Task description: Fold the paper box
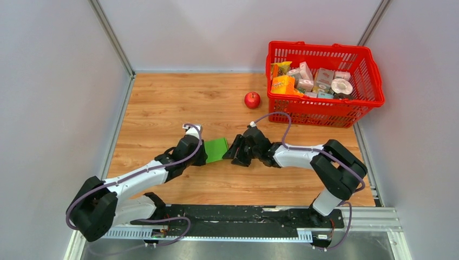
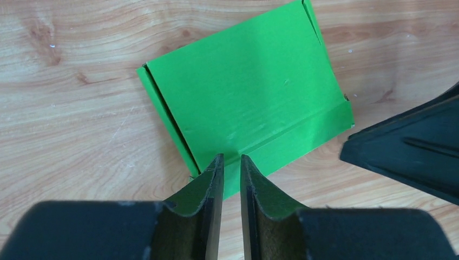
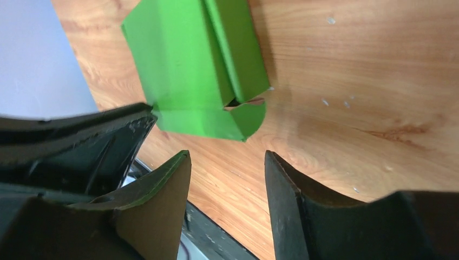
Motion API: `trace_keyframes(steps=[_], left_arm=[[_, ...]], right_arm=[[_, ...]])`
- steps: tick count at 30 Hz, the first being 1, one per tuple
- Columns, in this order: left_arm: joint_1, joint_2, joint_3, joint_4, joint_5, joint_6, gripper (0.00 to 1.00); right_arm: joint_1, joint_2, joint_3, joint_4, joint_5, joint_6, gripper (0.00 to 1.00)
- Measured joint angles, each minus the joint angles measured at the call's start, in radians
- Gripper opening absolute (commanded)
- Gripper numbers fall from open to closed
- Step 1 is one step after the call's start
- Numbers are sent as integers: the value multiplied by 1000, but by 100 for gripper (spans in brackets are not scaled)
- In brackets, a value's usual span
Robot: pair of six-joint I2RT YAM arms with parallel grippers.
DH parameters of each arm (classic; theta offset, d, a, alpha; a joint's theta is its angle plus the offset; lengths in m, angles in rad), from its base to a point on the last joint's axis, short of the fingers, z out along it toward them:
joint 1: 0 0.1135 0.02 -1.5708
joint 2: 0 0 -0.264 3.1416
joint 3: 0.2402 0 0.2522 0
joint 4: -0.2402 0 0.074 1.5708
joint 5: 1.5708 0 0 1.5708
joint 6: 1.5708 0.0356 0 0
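The paper box (image 1: 217,149) is a bright green, flattened cardboard piece lying on the wooden table between my two grippers. In the left wrist view the box (image 2: 249,92) lies flat, with a folded strip along its near edge and a narrow flap on its left side. My left gripper (image 2: 230,160) hovers over that near edge, its jaws a narrow slit apart with nothing between them. In the right wrist view the box (image 3: 184,65) shows a rounded tab at its near corner. Just short of that tab, my right gripper (image 3: 227,157) stands open and empty over bare wood.
A red apple (image 1: 252,99) sits behind the grippers. At the back right stands a red basket (image 1: 325,115) with several small printed packages (image 1: 314,80). Grey walls close in the table on three sides, and a metal rail (image 1: 243,216) runs along the near edge.
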Motion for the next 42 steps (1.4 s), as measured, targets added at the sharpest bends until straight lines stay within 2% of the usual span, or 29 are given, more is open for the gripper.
trace_keyframes(steps=[6, 10, 15, 21, 28, 32, 39, 42], left_arm=[[0, 3, -20, 26, 0, 5, 25], [1, -10, -46, 33, -4, 5, 25], [1, -10, -48, 34, -10, 5, 25], [1, 7, -48, 43, -11, 5, 25], [1, 15, -45, 48, -11, 8, 25], [2, 20, -42, 48, -11, 8, 25], [4, 19, -34, 33, -3, 17, 26], [7, 19, -24, 14, 3, 24, 26]], right_arm=[[-64, -55, 72, -55, -152, -265, 52], [-93, -49, 166, -74, -240, -389, 42], [-127, 68, 293, -49, -353, -495, 29], [-172, 212, 292, 11, -448, -544, 20], [-202, 243, 205, 89, -484, -536, 24], [-209, 234, 205, 98, -489, -544, 32], [-224, 190, 212, -5, -407, -646, 45], [-225, 190, 222, -58, -363, -687, 45]])
